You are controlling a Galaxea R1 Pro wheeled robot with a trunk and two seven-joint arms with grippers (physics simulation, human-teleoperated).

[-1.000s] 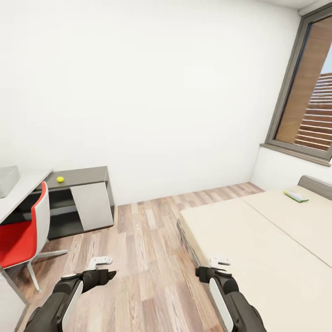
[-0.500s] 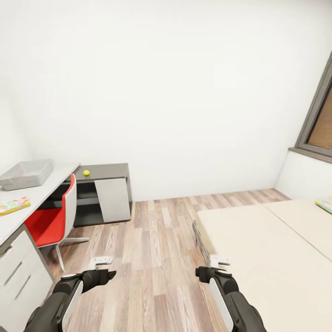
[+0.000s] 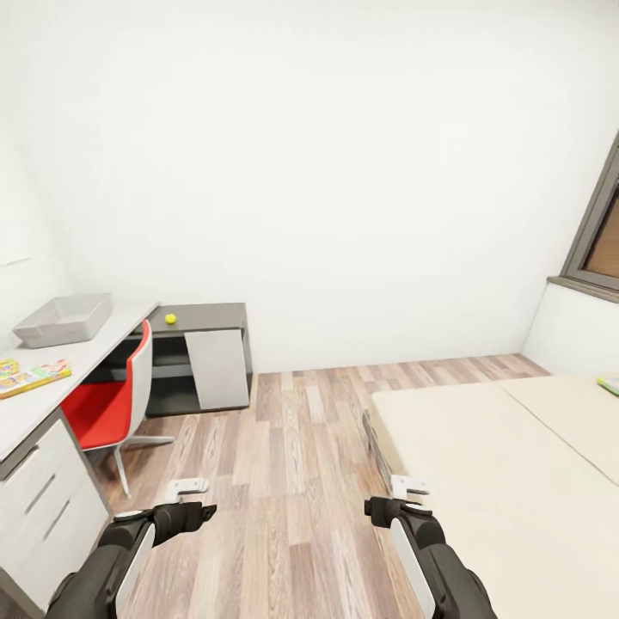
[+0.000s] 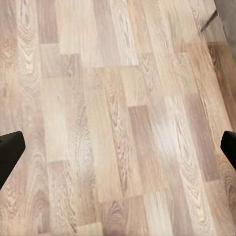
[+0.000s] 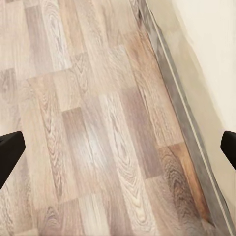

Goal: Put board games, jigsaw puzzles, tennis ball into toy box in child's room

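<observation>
Grey, the toy box [image 3: 62, 319] sat on the table [image 3: 52, 383], the tennis ball [image 3: 170, 319] beyond. Both hands, left [image 3: 191, 488] and right [image 3: 407, 487], hung spread and empty; driving closer risked clipping the red chair [image 3: 107, 404].

So the bench [image 3: 52, 391] runs along the left wall and turns the corner into a lower section against the far wall. The toy box [image 3: 62, 319] sits on the bench top toward the far end, with a board game [image 3: 34, 378] lying nearer to us on the same top. The tennis ball [image 3: 170, 319] rests on the lower corner section. A chair [image 3: 112, 404] is tucked in at the bench. The bed [image 3: 507, 481] fills the right side, another board game [image 3: 609, 383] at its far right edge. Floor [image 3: 284, 464] runs between them.
</observation>
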